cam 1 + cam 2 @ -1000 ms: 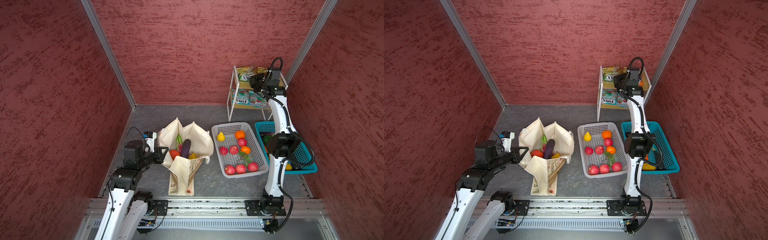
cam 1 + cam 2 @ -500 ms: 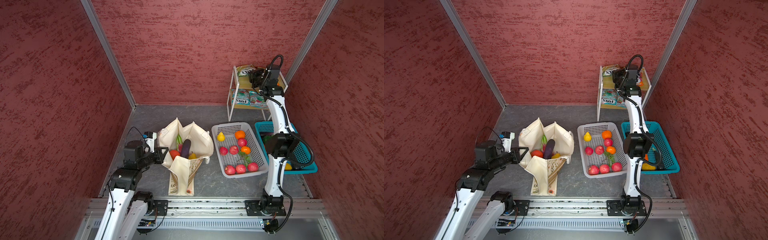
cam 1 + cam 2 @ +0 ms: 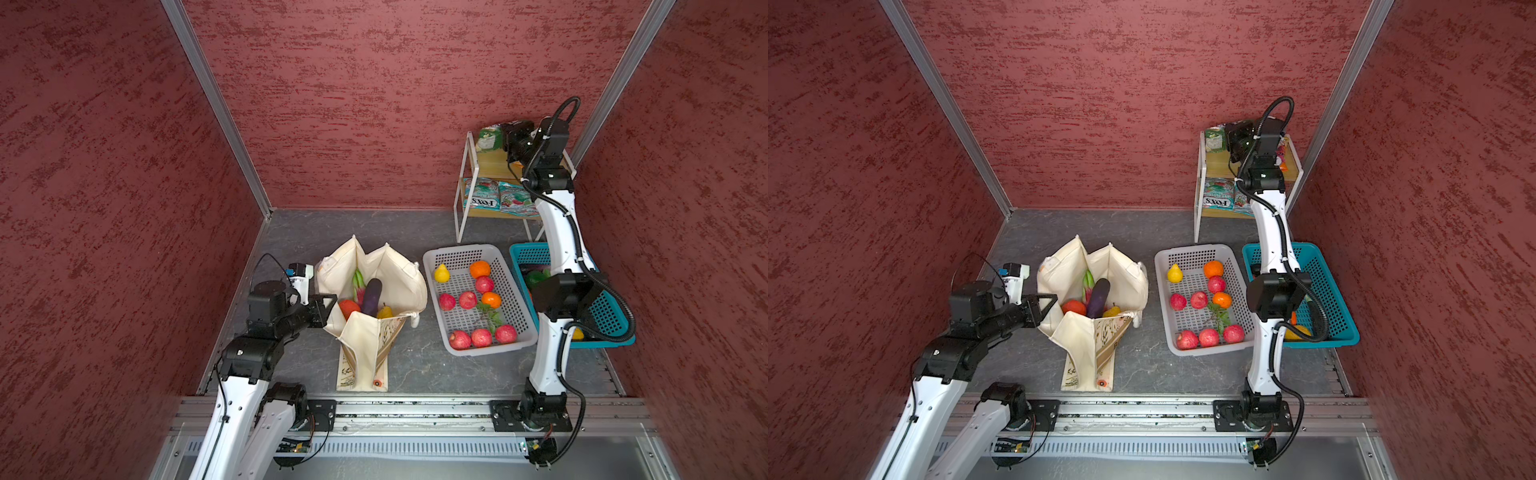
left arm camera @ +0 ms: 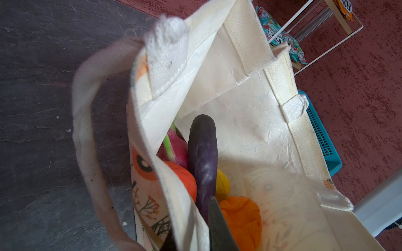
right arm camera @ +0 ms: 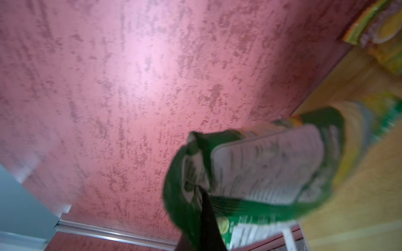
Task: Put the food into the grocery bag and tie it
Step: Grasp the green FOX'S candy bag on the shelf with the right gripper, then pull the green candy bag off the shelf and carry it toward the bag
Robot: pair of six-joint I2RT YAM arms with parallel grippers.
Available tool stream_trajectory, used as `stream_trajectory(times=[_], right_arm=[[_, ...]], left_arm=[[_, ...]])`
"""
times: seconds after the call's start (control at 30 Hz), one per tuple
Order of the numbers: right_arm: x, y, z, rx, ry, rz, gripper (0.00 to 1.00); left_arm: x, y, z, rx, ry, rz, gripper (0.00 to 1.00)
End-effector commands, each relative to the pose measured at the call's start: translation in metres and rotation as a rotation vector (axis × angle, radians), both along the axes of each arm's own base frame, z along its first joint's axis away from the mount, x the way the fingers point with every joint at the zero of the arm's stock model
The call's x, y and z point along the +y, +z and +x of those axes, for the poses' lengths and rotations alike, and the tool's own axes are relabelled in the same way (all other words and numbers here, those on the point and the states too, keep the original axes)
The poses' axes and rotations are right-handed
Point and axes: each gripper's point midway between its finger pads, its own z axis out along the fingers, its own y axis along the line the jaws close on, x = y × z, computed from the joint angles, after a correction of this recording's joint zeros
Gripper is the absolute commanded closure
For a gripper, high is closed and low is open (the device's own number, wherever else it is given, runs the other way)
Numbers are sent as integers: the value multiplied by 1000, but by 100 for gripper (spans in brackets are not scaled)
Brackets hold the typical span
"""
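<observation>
The cream grocery bag (image 3: 399, 274) (image 3: 1121, 274) stands open mid-floor. Inside lie a purple eggplant (image 3: 371, 296) (image 4: 203, 156), a red tomato (image 3: 348, 307), a pink dragon fruit (image 3: 357, 282) and a yellow fruit (image 3: 384, 311). My left gripper (image 3: 330, 305) (image 3: 1050, 301) (image 4: 191, 236) is slightly open at the bag's left rim, with the cloth between its fingers. My right gripper (image 3: 513, 139) (image 3: 1235, 141) (image 5: 202, 217) is up at the top shelf, shut on the edge of a green packet (image 3: 488, 139) (image 5: 261, 169), which looks blurred in the right wrist view.
A grey basket (image 3: 515, 291) right of the bag holds several red apples, two oranges and a yellow pear. Behind the right arm sits a teal basket (image 3: 606, 316). The white shelf rack (image 3: 469, 183) at the back right carries FOX'S packets (image 3: 482, 197) on its lower board.
My right gripper has risen a little over the top shelf, taking the green packet with it. The left arm and the bag have stayed still.
</observation>
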Motion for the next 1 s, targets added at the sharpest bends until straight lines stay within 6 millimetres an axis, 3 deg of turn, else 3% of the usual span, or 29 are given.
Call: stream_trajectory(times=[0.0,0.27,0.47,0.63,0.77,0.97], right_arm=[[4,89,-49,-234,-4,-27,100],[24,121,-88,-293,72,-67,100],[62,133,-125,-308,181,-130,100],[117,117,-161,-308,299,-217,100],[160,91,-198,-313,400,-259,100],[193,46,-260,-311,493,-301,100]], left_arm=[[-2,3,2,-21,-12,-7,82],[-2,3,2,-21,-11,-6,82],[-1,2,2,-19,-8,-4,82],[-1,3,2,-23,-8,-4,82],[-2,2,2,-18,-13,-5,86],[-2,2,2,-22,-18,-4,87]])
